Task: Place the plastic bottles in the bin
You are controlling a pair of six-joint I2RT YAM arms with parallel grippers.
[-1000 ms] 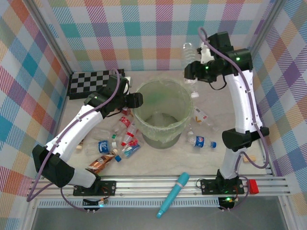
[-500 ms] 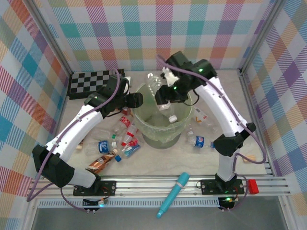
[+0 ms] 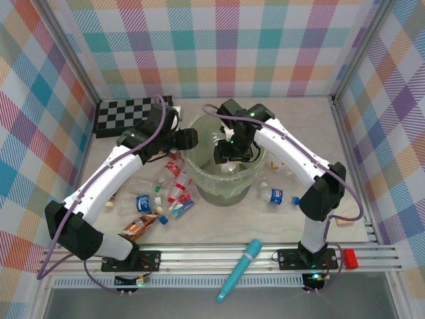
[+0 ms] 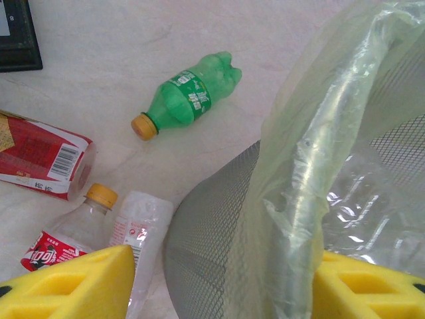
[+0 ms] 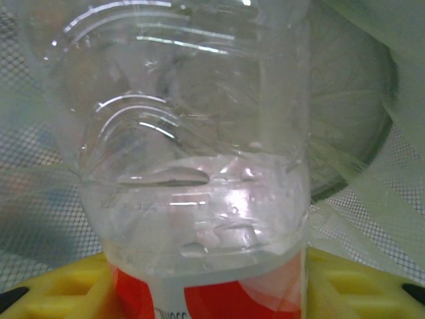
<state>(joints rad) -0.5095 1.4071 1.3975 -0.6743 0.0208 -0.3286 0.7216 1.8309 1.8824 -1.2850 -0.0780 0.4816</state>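
The bin (image 3: 247,174), grey mesh with a pale green liner, stands mid-table. My right gripper (image 3: 229,153) hangs over its mouth, shut on a clear bottle with a red label (image 5: 199,166), which sits between the yellow pads (image 5: 60,289); bin mesh and liner lie behind it. My left gripper (image 3: 190,138) is at the bin's left rim (image 4: 312,173), open, one pad (image 4: 66,282) outside the mesh wall and the other inside against the liner. Several plastic bottles (image 3: 143,203) lie left of the bin, and others (image 3: 279,195) lie to its right.
A green bottle (image 4: 189,100), a red-labelled bottle (image 4: 56,246) and a crushed clear one (image 4: 143,226) lie by the bin's left wall. The checkerboard (image 3: 126,114) is at back left. A teal pen tube (image 3: 240,269) lies on the front rail.
My right arm swung from the back right across to the bin, bringing the held bottle down over its mouth. The left arm stayed at the rim.
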